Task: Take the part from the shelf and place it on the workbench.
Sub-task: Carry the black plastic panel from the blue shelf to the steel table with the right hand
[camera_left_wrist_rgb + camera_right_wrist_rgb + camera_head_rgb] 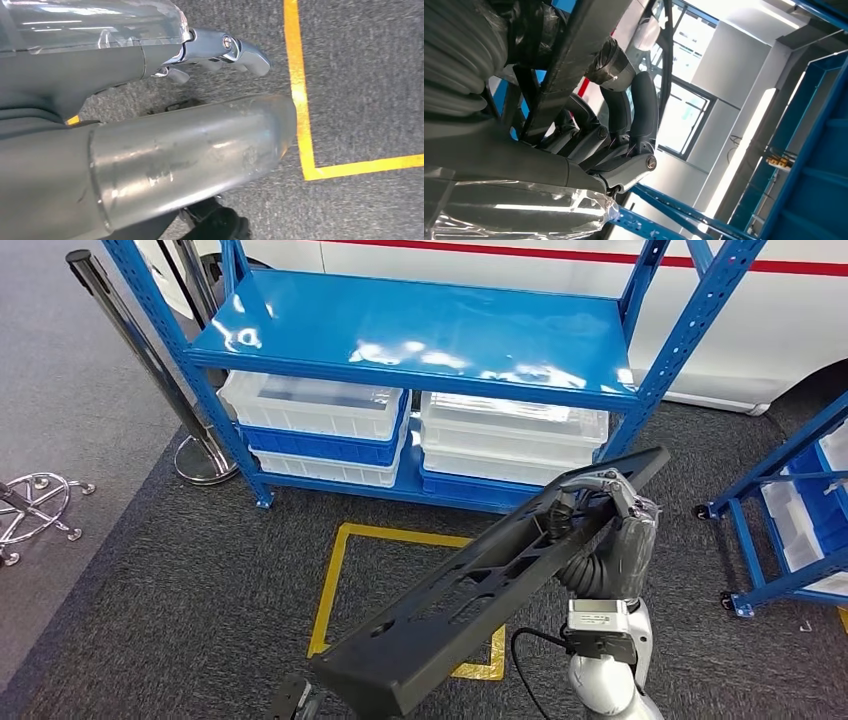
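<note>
The long, flat black plastic part, a narrow panel with cut-out slots and a few round holes along its length, hangs in the air in front of the blue metal shelf, slanting from its near, lower end by the robot's body up to its far end beside the shelf's right upright. It is off the shelf, above the dark grey carpet and the yellow taped square on the floor. The right hand grips the part near its upper end: in the head view its pale fingers hook over the part's top edge, with the ribbed grey wrist and silver forearm rising beneath it. In the right wrist view the dark fingers curl round the black bar of the part, closed on it. The left hand shows in the left wrist view over the carpet beside the yellow tape, its silver fingertips bent slightly; whether it touches or holds anything cannot be told. On the shelf's lower level sit white and blue plastic bins, stacked side by side.
</note>
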